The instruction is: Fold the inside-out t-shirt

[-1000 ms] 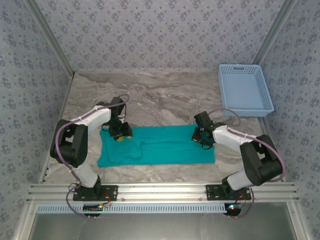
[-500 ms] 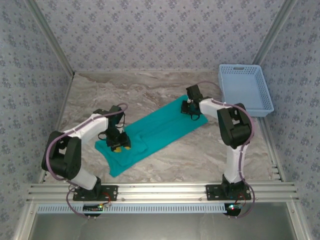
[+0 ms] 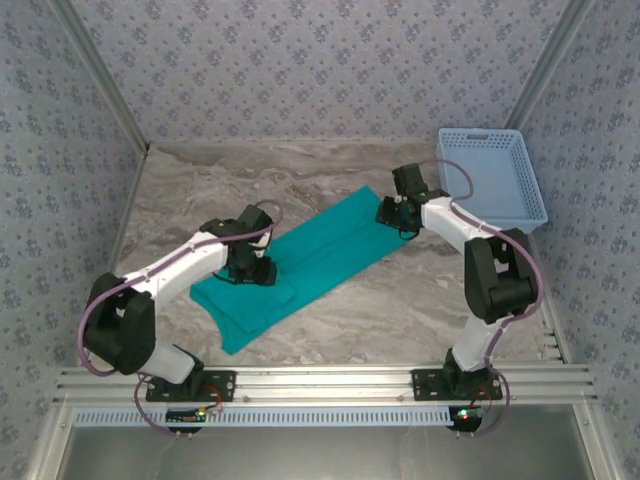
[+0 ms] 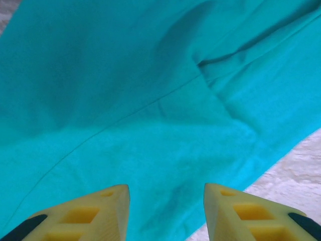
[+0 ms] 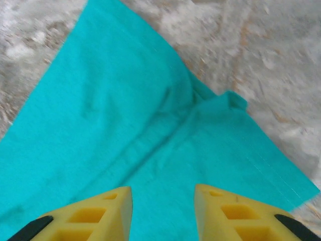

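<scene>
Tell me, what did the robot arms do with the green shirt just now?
The right gripper swung one end of the teal-green soft fabric t-shirt away toward the light blue plastic basket, so the folded strip now lies slanted instead of straight across. Then it let go and now hangs open over the cloth. The left gripper kept near the other end, open. The basket stayed put.

One teal t-shirt [image 3: 320, 250], one light blue basket [image 3: 490, 185], and two tools: left tool [image 4: 165, 201] and right tool [image 5: 163, 201]
</scene>
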Action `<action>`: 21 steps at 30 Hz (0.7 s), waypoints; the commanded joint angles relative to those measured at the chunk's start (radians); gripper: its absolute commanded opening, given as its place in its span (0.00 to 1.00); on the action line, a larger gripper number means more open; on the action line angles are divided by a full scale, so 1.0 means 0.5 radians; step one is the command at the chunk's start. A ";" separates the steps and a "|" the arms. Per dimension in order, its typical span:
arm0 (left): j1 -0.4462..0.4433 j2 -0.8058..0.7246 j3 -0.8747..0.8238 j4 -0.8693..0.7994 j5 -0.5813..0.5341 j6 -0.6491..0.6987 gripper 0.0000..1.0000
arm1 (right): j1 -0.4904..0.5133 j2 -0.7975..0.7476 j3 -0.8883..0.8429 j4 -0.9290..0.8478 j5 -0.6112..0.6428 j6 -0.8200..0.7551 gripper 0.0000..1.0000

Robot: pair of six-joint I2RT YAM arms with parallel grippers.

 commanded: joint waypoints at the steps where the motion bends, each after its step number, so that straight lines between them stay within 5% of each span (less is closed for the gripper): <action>1: 0.026 0.079 -0.099 0.040 -0.094 -0.026 0.44 | -0.028 0.094 -0.152 0.117 -0.044 0.046 0.34; 6: 0.024 0.139 -0.206 0.019 0.131 -0.073 0.44 | -0.021 0.336 0.074 0.187 -0.064 -0.066 0.14; 12: -0.101 0.158 -0.276 0.106 0.552 -0.224 0.44 | -0.009 0.565 0.339 0.187 -0.034 -0.166 0.14; 21: -0.508 0.528 -0.093 0.489 0.888 -0.634 0.44 | 0.031 0.994 0.833 0.238 -0.167 -0.232 0.15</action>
